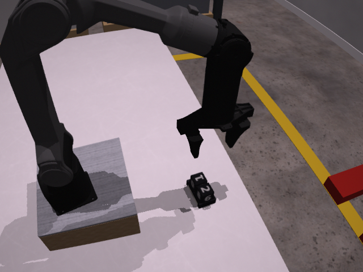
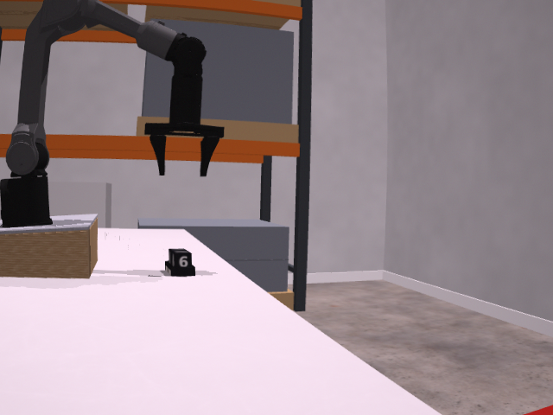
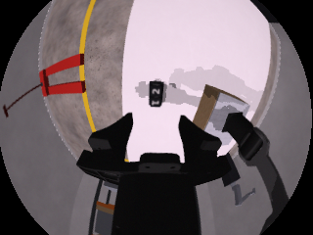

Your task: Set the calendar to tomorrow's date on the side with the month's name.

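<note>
end effector (image 2: pixel 181 171) open, high above cubes (image 1: pixel 201 188) near table edge (image 1: pixel 234 164)

Two cubes (image 1: pixel 201 188) side by side in tray (image 2: pixel 179 271) on table (image 1: pixel 117 102) near its edge; gripper (image 2: pixel 181 171) high above them, wide open; arm base block (image 1: pixel 88 211) well apart.

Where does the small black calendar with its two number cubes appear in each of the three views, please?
Top: calendar lower centre-right, near the table's right edge.
Exterior: calendar left of centre, on the white table, its 6 facing the camera.
Wrist: calendar tiny, just above centre.
Shared landmark: the wooden pedestal under the arm.
</note>
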`<state>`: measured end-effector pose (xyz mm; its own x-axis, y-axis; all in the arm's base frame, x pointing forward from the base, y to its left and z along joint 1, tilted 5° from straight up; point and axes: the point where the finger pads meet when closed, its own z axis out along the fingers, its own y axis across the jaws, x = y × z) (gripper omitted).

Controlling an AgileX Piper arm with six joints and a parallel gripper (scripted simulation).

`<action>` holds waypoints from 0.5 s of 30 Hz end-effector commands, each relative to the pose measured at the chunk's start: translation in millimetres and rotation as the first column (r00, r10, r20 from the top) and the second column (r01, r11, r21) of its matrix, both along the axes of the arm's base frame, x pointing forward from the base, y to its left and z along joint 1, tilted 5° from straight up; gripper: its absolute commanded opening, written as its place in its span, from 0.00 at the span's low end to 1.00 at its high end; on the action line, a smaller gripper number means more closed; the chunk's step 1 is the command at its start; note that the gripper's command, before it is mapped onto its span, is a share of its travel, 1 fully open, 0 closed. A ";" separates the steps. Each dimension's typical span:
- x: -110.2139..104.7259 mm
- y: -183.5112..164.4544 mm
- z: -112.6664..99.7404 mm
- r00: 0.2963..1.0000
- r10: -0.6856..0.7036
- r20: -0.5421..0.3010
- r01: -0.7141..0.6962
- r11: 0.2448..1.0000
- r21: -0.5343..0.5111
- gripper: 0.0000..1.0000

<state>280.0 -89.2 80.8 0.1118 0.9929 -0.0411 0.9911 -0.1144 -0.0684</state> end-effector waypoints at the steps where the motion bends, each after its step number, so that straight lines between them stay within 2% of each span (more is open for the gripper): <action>1: 1.5 0.5 7.5 1.000 0.002 0.006 -0.002 1.000 -0.001 1.00; 8: 2.1 0.8 16.7 1.000 0.002 0.005 -0.002 1.000 0.000 1.00; 15: 1.8 0.9 16.6 1.000 0.002 0.003 -0.002 1.000 0.000 1.00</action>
<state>281.1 -88.8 96.2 0.1121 0.9929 -0.0411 0.9909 -0.1147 -0.0698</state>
